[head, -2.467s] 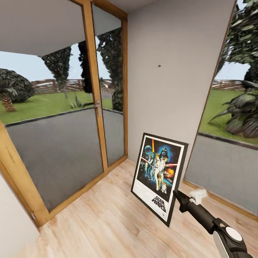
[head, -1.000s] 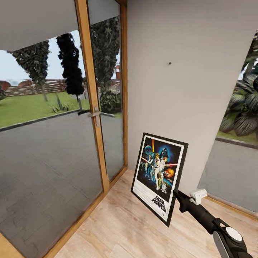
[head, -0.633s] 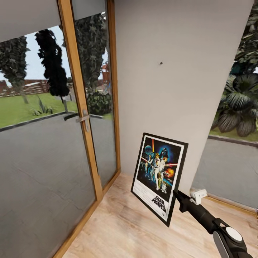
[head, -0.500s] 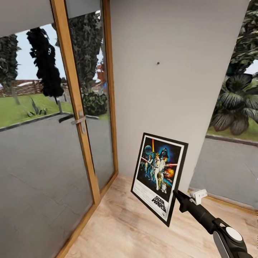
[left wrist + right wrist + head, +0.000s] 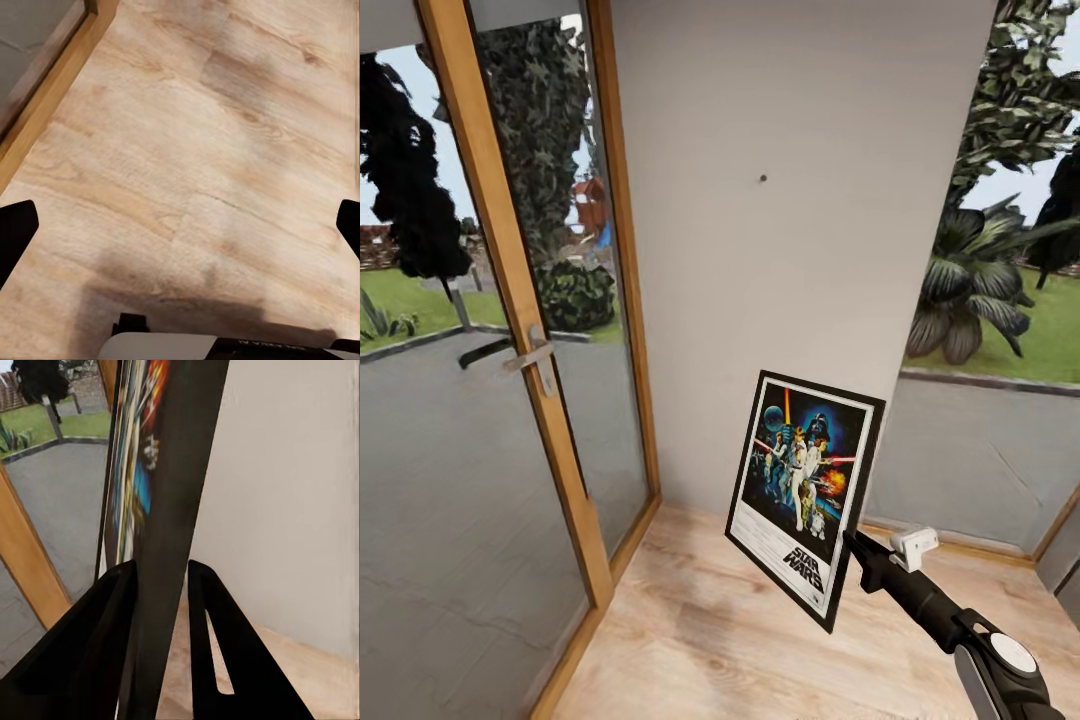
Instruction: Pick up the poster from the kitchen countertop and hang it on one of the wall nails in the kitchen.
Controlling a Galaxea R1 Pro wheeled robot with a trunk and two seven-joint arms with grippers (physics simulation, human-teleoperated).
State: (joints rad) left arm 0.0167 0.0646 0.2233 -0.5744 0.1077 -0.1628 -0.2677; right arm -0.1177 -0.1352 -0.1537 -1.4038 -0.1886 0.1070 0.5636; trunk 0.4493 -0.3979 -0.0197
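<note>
The Star Wars poster (image 5: 805,490), black-framed with a white border, hangs tilted above the wooden floor in the head view. My right gripper (image 5: 852,546) is shut on its lower right edge. In the right wrist view the poster (image 5: 176,487) runs edge-on between the two black fingers (image 5: 105,630). A wall nail (image 5: 763,179) is a tiny dark speck on the light grey wall (image 5: 810,150), high above the poster's top edge. My left gripper (image 5: 180,225) is open over bare floorboards, with nothing between its fingertips (image 5: 15,232). The kitchen countertop is out of view.
A glass door in a wooden frame (image 5: 500,250) with a lever handle (image 5: 532,355) stands at the left. A large window (image 5: 1000,300) onto garden plants flanks the wall at the right. Light wooden floor (image 5: 710,640) runs up to the wall.
The whole head view has shifted as the robot moved nearer the wall: door frame and nail slid left in the picture. The poster stays in my right gripper as before.
</note>
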